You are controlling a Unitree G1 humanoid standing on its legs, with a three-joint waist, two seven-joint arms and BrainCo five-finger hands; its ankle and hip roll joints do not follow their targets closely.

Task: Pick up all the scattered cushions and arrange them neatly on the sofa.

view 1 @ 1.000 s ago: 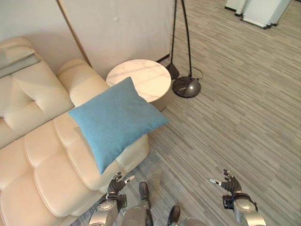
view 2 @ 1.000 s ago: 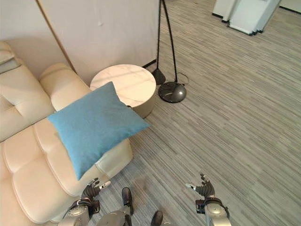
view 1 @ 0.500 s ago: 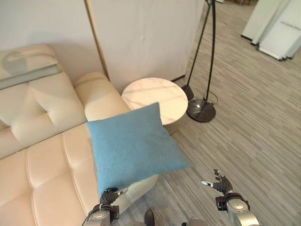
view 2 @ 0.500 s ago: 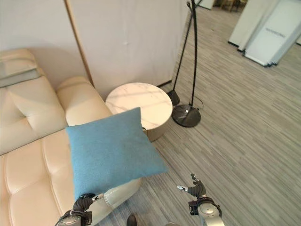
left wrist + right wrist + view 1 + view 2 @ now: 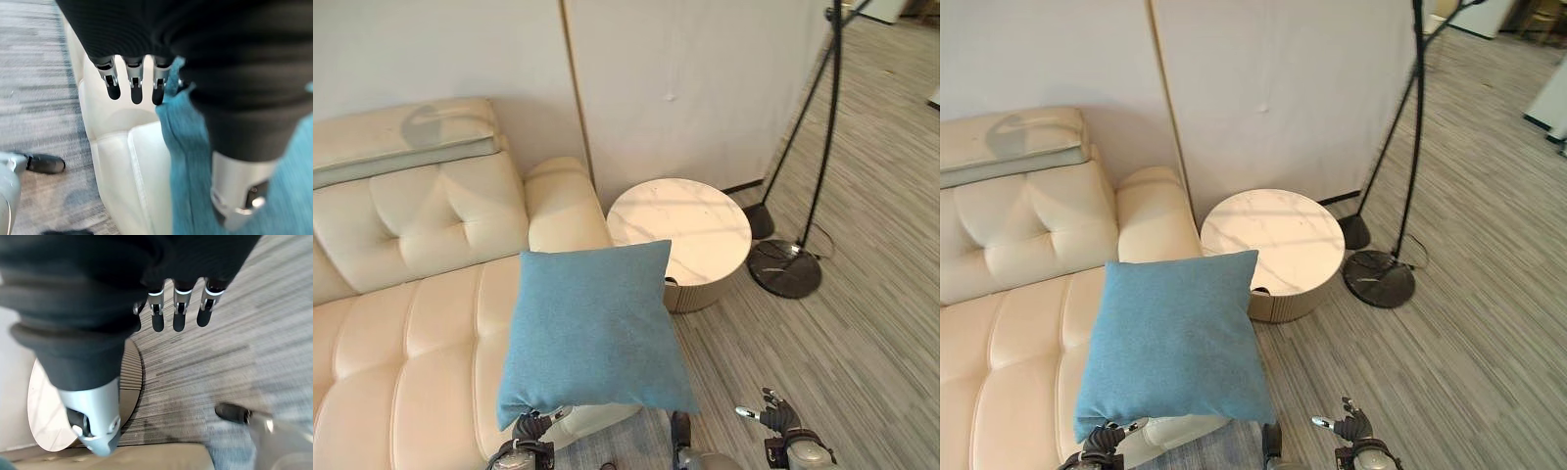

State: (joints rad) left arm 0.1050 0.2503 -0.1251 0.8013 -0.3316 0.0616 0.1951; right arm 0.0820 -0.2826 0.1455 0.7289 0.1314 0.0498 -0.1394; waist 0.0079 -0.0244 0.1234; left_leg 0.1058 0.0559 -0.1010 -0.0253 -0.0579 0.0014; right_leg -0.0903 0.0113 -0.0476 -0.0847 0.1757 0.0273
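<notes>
A blue cushion (image 5: 592,333) lies tilted on the front right end of the cream sofa (image 5: 421,313), and its lower edge hangs out past the seat front. My left hand (image 5: 530,431) is right under the cushion's lower left corner. In the left wrist view its fingers (image 5: 132,83) are straight, and the blue cloth (image 5: 186,147) runs between them and the thumb. My right hand (image 5: 781,423) hovers open over the striped floor at the lower right, holding nothing, with straight fingers (image 5: 178,313).
A round marble-topped side table (image 5: 680,230) stands against the sofa's right arm. Beyond it is a floor lamp with a dark round base (image 5: 785,267). A pale folded pad (image 5: 401,137) lies along the top of the sofa's backrest. Striped floor stretches away to the right.
The whole picture has swung left, so more of the sofa and wall show. The cushion stays at the sofa's front end, and both hands keep their places by it and over the floor.
</notes>
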